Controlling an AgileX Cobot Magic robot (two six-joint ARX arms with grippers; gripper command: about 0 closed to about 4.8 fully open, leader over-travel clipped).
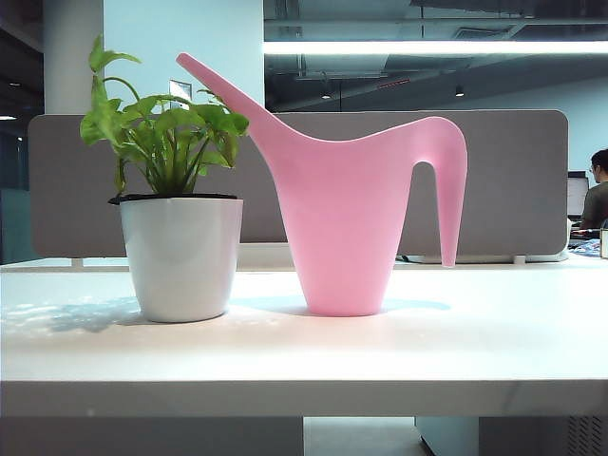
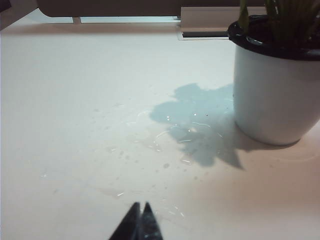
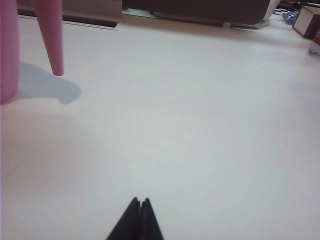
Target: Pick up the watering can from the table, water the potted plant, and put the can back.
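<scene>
The pink watering can [image 1: 347,223] stands upright on the white table [image 1: 304,356], its spout slanting over the potted plant [image 1: 179,237] to its left. No arm shows in the exterior view. My left gripper [image 2: 140,205] is shut and empty, low over the table well short of the white pot [image 2: 274,95]. Water droplets [image 2: 172,137] lie on the table beside the pot. My right gripper [image 3: 140,200] is shut and empty too, with the can's handle tip [image 3: 54,45] and body edge [image 3: 7,50] far ahead of it.
A grey partition [image 1: 513,180] runs along the table's back edge. A person [image 1: 597,195] sits behind it at the far right. Small boxes [image 3: 305,22] stand at the table's far corner in the right wrist view.
</scene>
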